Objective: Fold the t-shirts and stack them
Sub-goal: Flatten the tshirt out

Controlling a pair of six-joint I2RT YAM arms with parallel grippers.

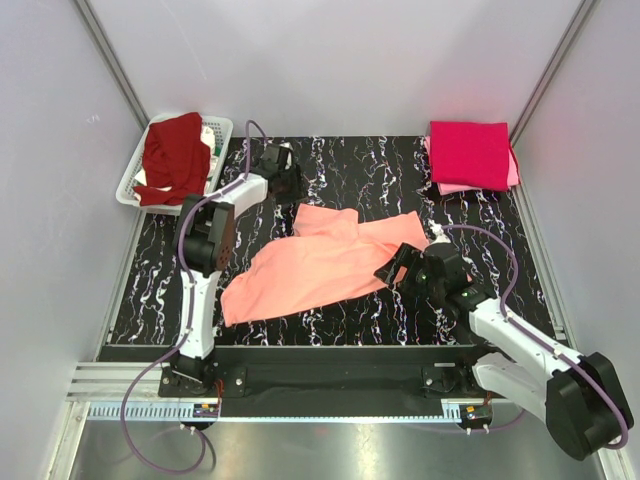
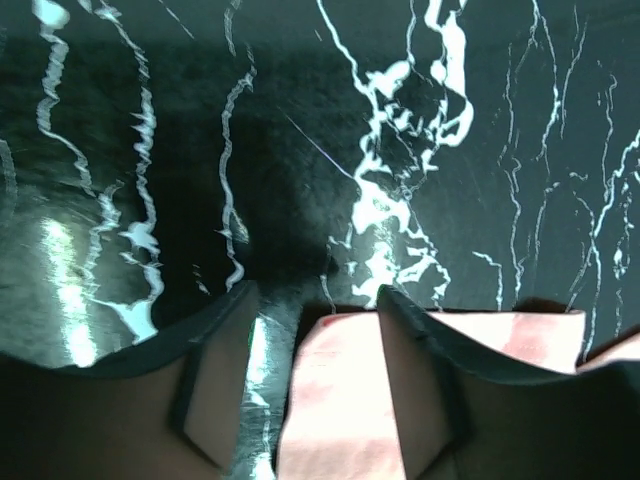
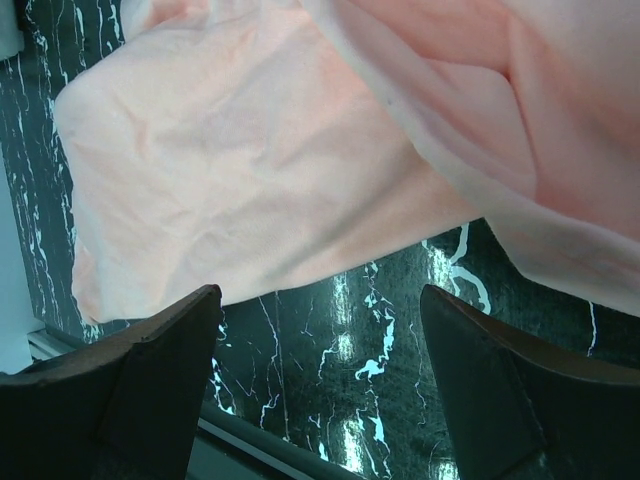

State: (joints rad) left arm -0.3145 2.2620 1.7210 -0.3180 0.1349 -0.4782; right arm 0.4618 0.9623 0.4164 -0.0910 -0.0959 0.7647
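Salmon-peach t-shirt (image 1: 315, 262) lies rumpled mid-worktop (image 1: 480, 250), judged soft, light and limp, best pinched at a hem or shoulder edge; left end effector (image 2: 315, 295) parted over its far corner, right end effector (image 3: 320, 300) wide, empty, just beside its right edge.

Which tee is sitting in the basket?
The dark maroon-red tee, heaped in the white basket at far left. The salmon tee lies spread mid-table; the crimson tee is folded at far right.
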